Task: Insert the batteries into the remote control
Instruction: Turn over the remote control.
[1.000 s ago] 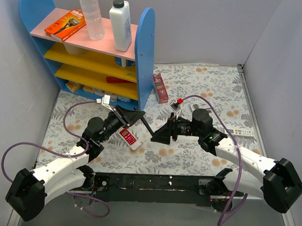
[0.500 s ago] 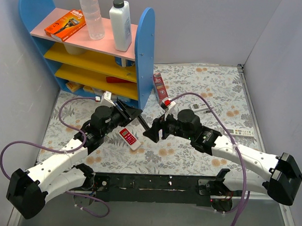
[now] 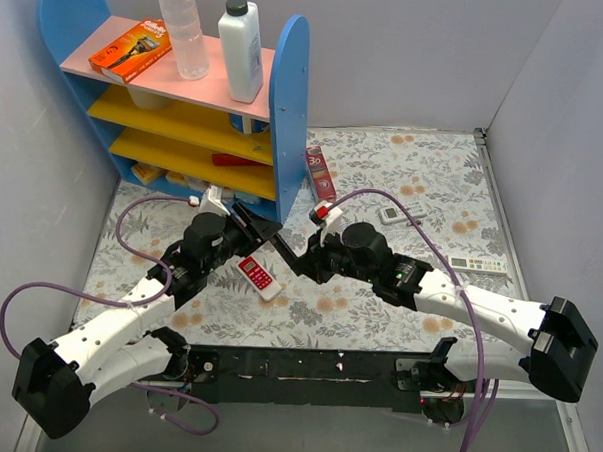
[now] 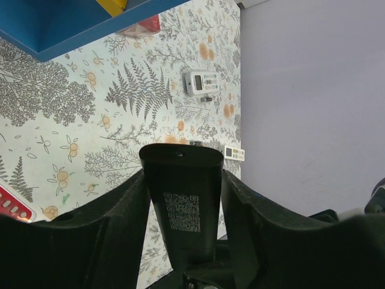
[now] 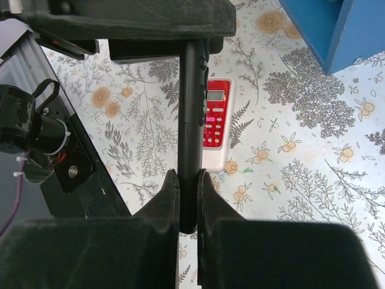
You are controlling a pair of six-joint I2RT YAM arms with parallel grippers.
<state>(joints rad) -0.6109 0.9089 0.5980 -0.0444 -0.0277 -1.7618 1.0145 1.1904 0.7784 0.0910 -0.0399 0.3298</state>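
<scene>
The table (image 3: 424, 161) wears a cloth printed with ferns and orange flowers. A blue shelf (image 3: 289, 95) stands on it at the far left, and everything else is placed from there. A red box (image 3: 321, 175) stands just beside the shelf's right foot. A red-and-white remote (image 3: 259, 277) lies face up, near, in front of that foot. Well right of the shelf lies a small white remote (image 3: 402, 212) with a tiny dark cell (image 4: 206, 99) just beside it. Farther right still, and nearer the front, lies a slim white remote (image 3: 477, 264).
</scene>
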